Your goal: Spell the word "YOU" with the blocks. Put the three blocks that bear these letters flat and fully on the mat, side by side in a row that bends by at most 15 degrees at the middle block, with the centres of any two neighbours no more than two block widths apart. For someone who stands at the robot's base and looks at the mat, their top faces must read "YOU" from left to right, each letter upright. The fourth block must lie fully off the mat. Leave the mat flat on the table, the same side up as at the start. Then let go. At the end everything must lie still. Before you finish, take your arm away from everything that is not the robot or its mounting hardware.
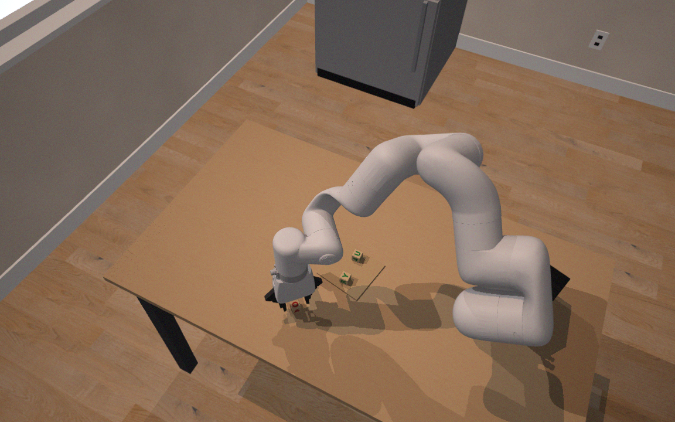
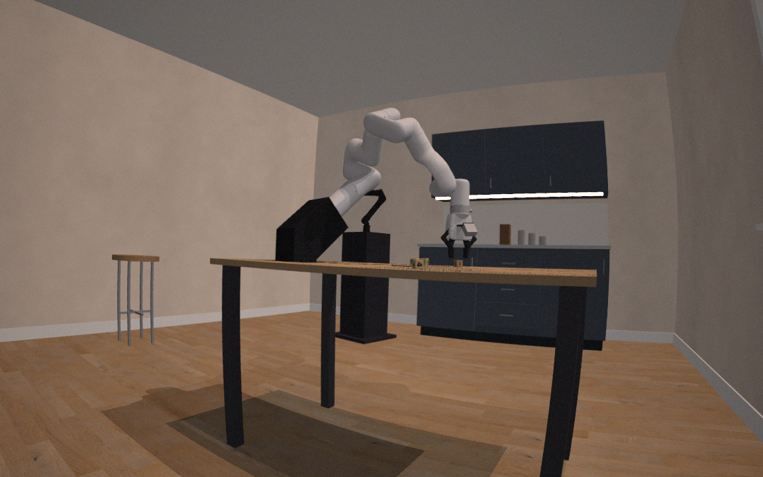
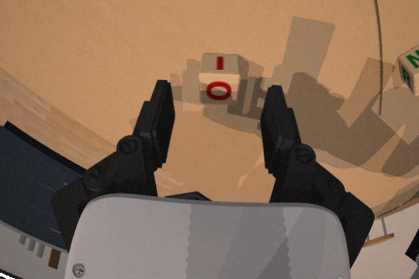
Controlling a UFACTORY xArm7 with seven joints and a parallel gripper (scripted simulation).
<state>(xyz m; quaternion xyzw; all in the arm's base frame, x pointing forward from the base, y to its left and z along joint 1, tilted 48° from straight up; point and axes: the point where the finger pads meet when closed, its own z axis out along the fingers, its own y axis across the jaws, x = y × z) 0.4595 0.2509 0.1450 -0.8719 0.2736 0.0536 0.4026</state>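
The O block, wooden with a red O on top, lies on the table off the mat; it also shows in the wrist view and in the side view. My gripper hangs straight above it, open, with the fingers clear of the block. The Y block lies on the mat near its edge. The U block lies just beyond the Y block. A green-lettered block shows at the right edge of the wrist view.
The mat is the same colour as the table and shows only by its thin dark edge. The table's front edge is close to the O block. The arm's base stands at the right.
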